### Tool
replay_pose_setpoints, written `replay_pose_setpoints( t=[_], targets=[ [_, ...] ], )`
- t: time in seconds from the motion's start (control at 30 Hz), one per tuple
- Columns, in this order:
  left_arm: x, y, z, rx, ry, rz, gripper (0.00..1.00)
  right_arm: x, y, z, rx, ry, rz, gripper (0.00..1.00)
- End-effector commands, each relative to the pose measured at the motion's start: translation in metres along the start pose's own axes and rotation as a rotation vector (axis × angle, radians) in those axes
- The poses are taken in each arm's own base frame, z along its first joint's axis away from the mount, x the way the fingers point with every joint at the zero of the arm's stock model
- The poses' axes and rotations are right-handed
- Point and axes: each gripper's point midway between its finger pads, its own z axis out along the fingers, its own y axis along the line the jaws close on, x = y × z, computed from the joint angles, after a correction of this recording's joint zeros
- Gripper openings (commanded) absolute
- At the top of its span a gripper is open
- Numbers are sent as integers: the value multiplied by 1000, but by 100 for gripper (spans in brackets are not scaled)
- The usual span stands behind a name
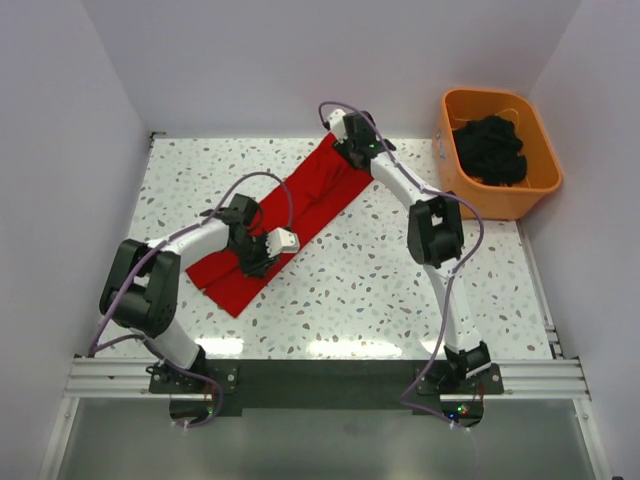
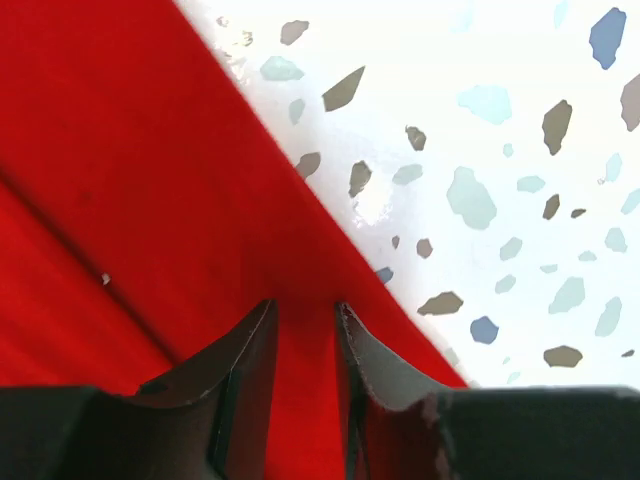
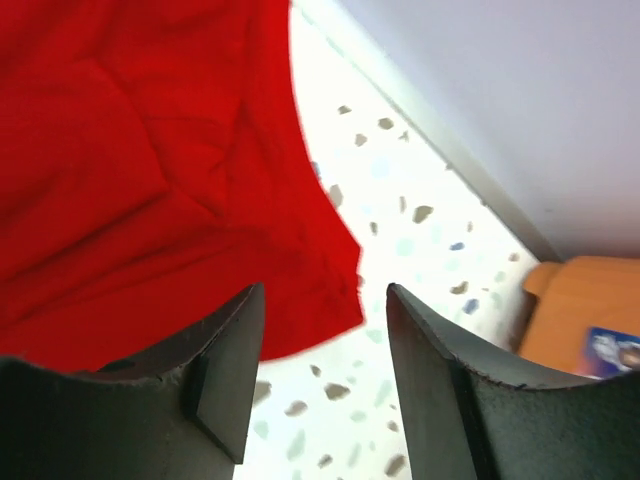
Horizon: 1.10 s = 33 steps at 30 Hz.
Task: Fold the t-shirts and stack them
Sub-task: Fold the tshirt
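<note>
You're holding the left gripper (image 2: 304, 306), part open, just over the shirt (image 1: 310, 200) at its near edge, and hovering the right gripper (image 3: 323, 290), fingers apart, over the far corner, probably to fold.

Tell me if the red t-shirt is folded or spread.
Partly folded: the t-shirt lies as a long narrow strip on the table, no sleeves showing; the left wrist view shows overlapping layers.

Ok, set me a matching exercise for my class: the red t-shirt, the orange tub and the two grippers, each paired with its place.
Things:
1. t-shirt
2. tub
3. left gripper
4. right gripper

Places:
A. at the far right corner, dark cloth inside
B. over the strip's far end
C. folded into a long strip, lying slantwise on the table
D. at the strip's near end

Pairs: 1-C, 2-A, 3-D, 4-B.
</note>
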Motion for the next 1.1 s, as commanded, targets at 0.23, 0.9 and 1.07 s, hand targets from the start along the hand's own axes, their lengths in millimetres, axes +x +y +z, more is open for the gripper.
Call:
replay_pose_setpoints(
  t=[0.23,0.9,1.07],
  targets=[
    [-21,-74,45,153,90,115,28,-33,-51,-122,-115,-72,184,60],
    [-256,29,-58,79,-649,-205,36,61,26,-158,-590,217,418,40],
    [-234,97,-33,21,-594,-393,34,56,72,-149,-681,242,400,35]
  ],
)
